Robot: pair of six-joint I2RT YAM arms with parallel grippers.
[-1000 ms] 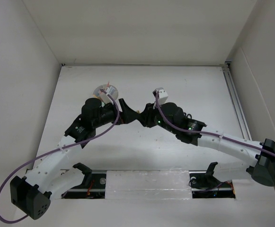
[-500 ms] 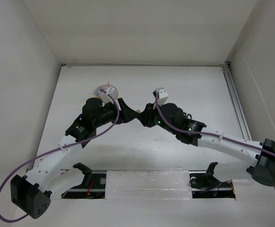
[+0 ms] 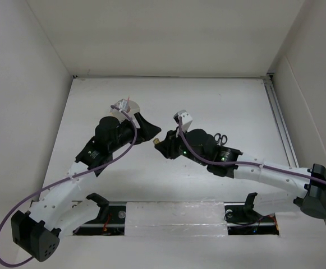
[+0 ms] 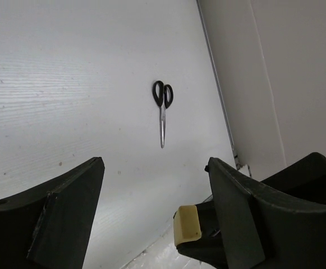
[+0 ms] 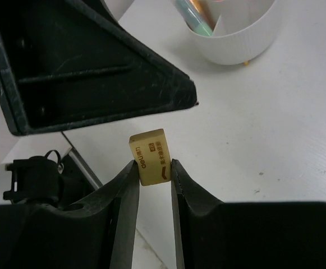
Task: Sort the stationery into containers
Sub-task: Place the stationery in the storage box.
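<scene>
**Eraser pinched near cup**

Right gripper [image 5: 151, 168] jaws pinch the tan block eraser [image 5: 149, 156], printed face showing, near the round white cup [image 5: 247, 39]. Left gripper [image 4: 155, 168] jaws are spread, nothing between them. Black-handled scissors [image 4: 162, 112] with steel blades lie flat, well apart from the cup.

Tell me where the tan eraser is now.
Right wrist view: the small tan eraser block is pinched in the right end effector, beside the left end effector.

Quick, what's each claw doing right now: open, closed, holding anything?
Left gripper: open, holding nothing.
Right gripper: closed on the tan eraser.
</scene>
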